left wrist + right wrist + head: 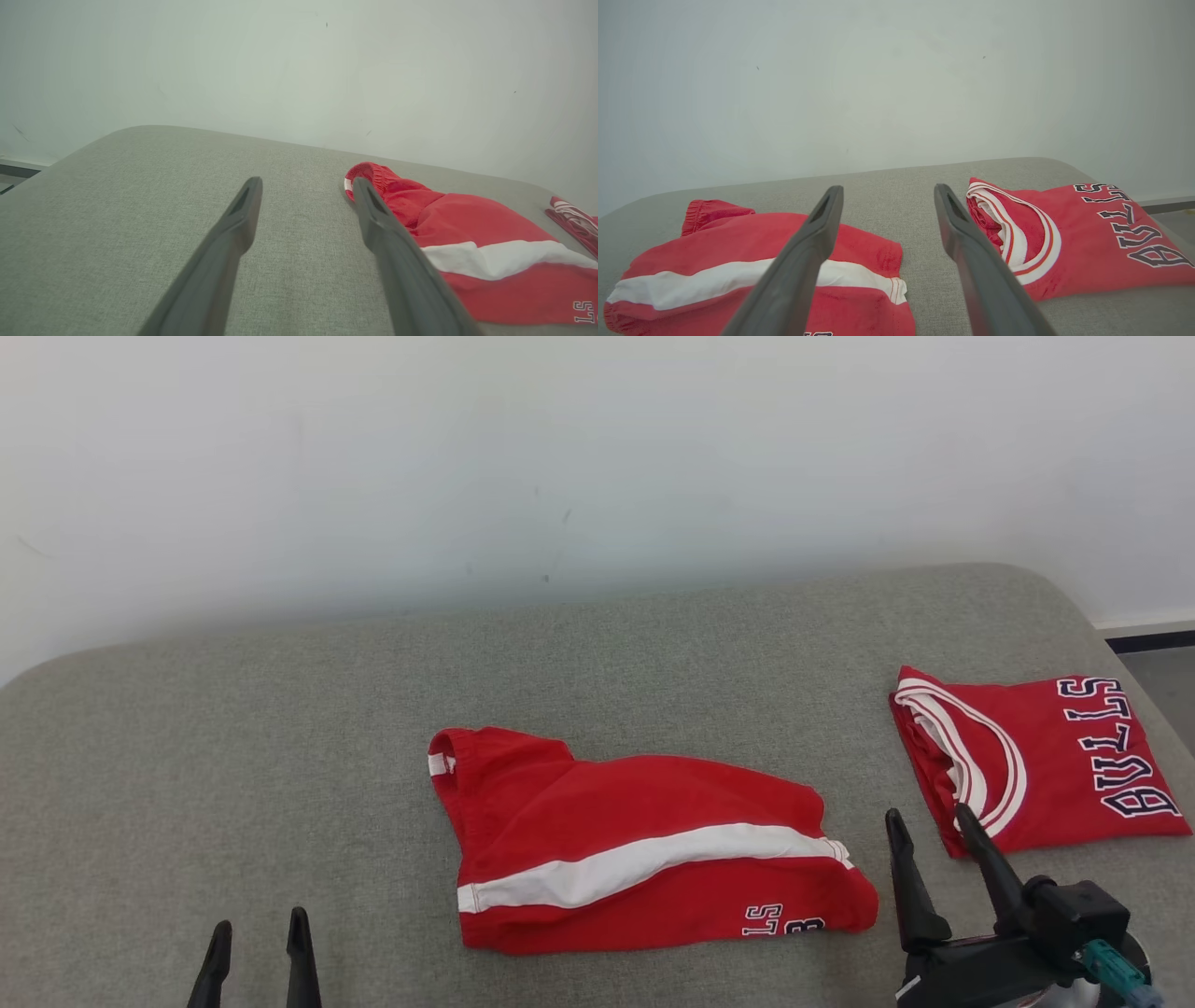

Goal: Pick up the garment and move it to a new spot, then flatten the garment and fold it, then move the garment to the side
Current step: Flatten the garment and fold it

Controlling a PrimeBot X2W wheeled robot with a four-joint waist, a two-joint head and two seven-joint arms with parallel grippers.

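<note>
The right gripper [929, 817], fingers spread and empty, sits between the folded red shorts [644, 845] just to its left and the folded jersey [1046, 756] just to its right. The left gripper [260, 922], also spread, hangs well left of the shorts. A pinch catching only the top layer would likely pull the fold open as the shorts move aside.

Grey cushion [233, 756], broad and fabric-covered; red shorts [635, 859] lie folded near its middle, white stripe showing; a folded red jersey [1055, 756] sits by the right edge, well apart from the shorts.
</note>
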